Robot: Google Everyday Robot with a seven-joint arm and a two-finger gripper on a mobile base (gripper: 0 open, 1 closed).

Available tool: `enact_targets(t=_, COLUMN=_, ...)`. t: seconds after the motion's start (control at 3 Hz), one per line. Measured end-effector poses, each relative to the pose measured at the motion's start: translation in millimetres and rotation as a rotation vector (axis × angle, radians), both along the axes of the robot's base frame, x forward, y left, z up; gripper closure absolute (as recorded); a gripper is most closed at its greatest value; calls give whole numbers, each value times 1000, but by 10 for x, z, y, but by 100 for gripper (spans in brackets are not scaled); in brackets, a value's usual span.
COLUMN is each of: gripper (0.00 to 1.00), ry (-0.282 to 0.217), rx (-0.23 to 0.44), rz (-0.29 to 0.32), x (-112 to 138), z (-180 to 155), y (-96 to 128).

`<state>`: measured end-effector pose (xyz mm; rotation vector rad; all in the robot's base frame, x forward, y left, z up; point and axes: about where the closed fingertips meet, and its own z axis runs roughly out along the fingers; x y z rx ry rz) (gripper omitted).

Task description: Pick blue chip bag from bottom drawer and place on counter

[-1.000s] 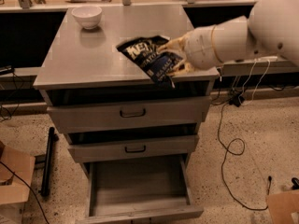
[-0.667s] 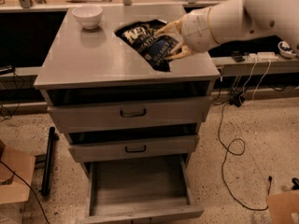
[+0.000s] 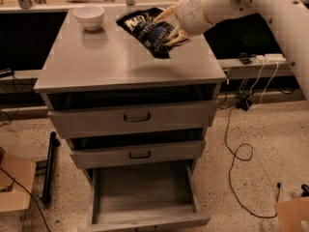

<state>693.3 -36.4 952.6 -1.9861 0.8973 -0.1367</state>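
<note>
The blue chip bag [image 3: 145,30] is being let go by the end effector [image 3: 167,27] above the table [image 3: 111,62]. The bottom drawer [image 3: 142,192] is standing open.

Gripper [image 3: 171,26] above counter [image 3: 111,59], partly in front of blue chip bag [image 3: 146,29]; arm [image 3: 273,6] cropped top-right.

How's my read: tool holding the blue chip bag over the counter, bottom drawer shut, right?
Not quite: the bottom drawer is open, as the camera view shows. The tool is letting go of the blue chip bag over the counter.
</note>
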Motion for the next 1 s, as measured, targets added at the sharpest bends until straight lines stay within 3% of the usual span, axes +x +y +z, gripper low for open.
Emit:
enact_targets(t=0.33, gripper=37, ry=54, rx=-14, rz=-25, x=388, z=-212, y=45)
enact_targets(t=0.67, gripper=6, ry=109, rx=-5, rz=-37, x=745, z=-515, y=82)
enact_targets(t=1.0, gripper=0, ry=106, rx=-3, rz=-38, x=747, z=-497, y=78)
